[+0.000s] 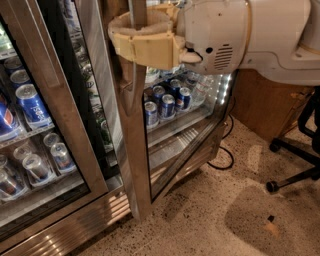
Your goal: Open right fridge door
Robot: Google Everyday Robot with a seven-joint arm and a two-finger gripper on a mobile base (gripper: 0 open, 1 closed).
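The end effector [145, 42] sat high up, clamped round the handle [137, 9] of the right fridge door [132, 160]. That door stood swung partly out, its steel edge dividing the space. Between this edge and the other door [50, 115] ran a narrow dark gap into the fridge [75, 225]. The arm [265, 35] filled the upper right. The floor [200, 220] lay open, bounded by a cable [226, 145] and a chair base [295, 170].

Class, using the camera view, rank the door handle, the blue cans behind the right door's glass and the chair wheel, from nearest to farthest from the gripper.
1. Door handle, inside the gripper at top.
2. Blue cans, just below.
3. Chair wheel, on the floor at lower right.
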